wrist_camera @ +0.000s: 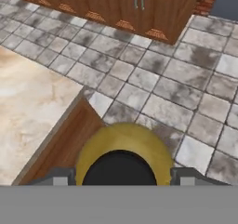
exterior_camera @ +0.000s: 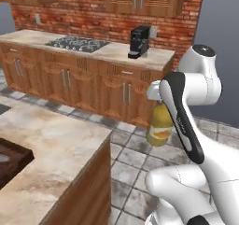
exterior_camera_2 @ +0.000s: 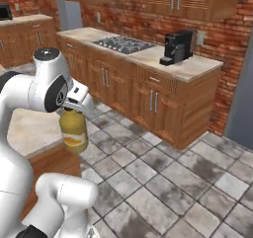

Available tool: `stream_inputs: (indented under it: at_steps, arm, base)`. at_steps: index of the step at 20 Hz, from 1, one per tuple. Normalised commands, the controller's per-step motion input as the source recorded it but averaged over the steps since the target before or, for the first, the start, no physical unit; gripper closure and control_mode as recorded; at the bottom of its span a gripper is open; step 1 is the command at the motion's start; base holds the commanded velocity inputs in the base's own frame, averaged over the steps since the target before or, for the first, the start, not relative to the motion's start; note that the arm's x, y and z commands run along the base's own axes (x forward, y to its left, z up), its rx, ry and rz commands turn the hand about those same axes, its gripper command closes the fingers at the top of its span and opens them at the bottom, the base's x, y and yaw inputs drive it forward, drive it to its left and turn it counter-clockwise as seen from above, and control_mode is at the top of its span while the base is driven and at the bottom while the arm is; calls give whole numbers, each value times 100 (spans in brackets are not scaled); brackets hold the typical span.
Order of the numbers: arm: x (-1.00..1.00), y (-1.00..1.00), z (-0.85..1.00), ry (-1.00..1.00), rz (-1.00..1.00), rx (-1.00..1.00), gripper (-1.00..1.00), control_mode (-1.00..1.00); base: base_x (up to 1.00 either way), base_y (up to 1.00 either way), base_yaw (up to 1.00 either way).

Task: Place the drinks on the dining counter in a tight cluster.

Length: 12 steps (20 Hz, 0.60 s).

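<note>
Hanging from the gripper [exterior_camera_2: 74, 109], the amber-yellow juice bottle [exterior_camera_2: 74, 133] is being carried upright in the air above the grey tiled floor [exterior_camera_2: 163, 182], just off the corner of the dining worktop [exterior_camera: 51, 144]. The jaws are clenching on the bottle near its black cap [wrist_camera: 119, 168], one finger showing at each side of the cap in the hand view. The bottle's base is not touching the worktop or the floor. In the left base view the bottle [exterior_camera: 160, 124] is partly hidden behind the robot's forearm. The dining worktop's beige marbled top is lying to one side of the bottle, with its wood base [wrist_camera: 65, 144] directly beside it, and an inset dark sink [exterior_camera: 11, 163] is sitting farther along the top from the bottle. Beyond the bottle, across the floor, a wall worktop [exterior_camera_2: 148, 57] is carrying a stove top [exterior_camera_2: 122, 44] and a black coffee machine [exterior_camera_2: 177, 47], backed by a brick wall [exterior_camera: 112, 23].
</note>
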Motion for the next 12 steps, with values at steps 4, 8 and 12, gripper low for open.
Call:
stream_inputs:
  at_steps: [4, 8, 12]
  arm:
    - [0, 0, 0, 0, 0, 0, 100, 100]
    - [0, 0, 0, 0, 0, 0, 100, 100]
    - [0, 0, 0, 0, 0, 0, 100, 100]
  base:
    - [0, 0, 96]
    - [0, 0, 95]
    - [0, 0, 95]
